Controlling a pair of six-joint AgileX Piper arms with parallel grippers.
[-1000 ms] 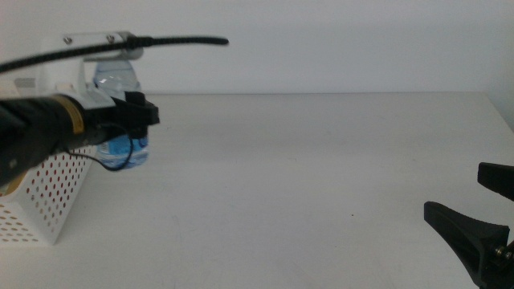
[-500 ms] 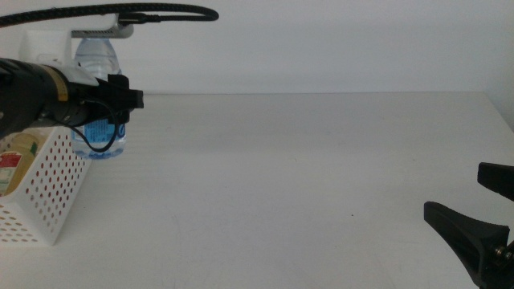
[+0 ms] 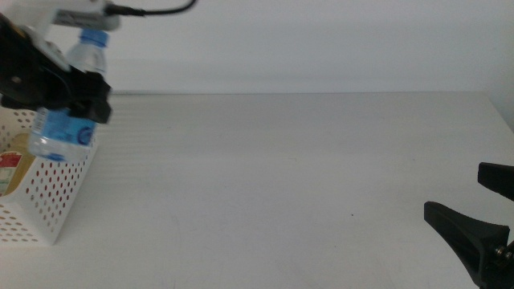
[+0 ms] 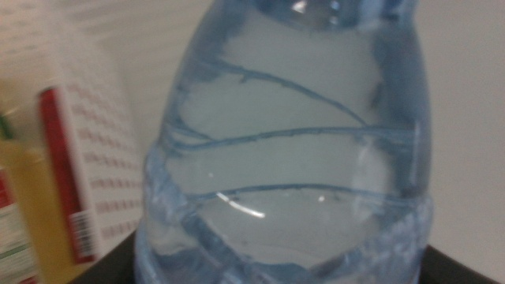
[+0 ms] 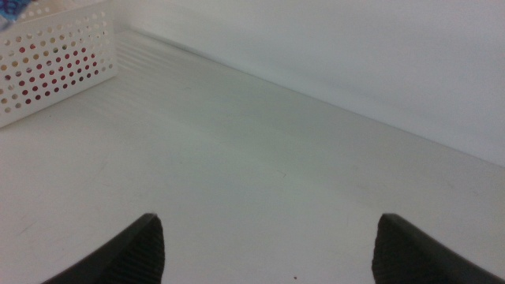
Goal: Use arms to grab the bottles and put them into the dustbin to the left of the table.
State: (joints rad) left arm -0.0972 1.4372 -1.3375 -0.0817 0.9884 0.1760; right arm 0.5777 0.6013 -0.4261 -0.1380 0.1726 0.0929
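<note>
My left gripper is shut on the small clear water bottle, which has a blue cap. It holds the bottle tilted above the far right corner of the white perforated dustbin at the table's left end. In the left wrist view the water bottle fills the picture and hides most of the jaws. A yellow juice bottle with a red-white label lies inside the dustbin, and the juice bottle shows behind the water bottle. My right gripper waits open at the lower right, its own view showing the gripper holding nothing.
The white table stretches between the two arms with a plain wall behind it. The dustbin shows far off in the right wrist view. A black cable loops above the left arm.
The left arm has carried the water bottle left and upward, tipping it from upright to slanted over the dustbin. The right gripper has not moved.
</note>
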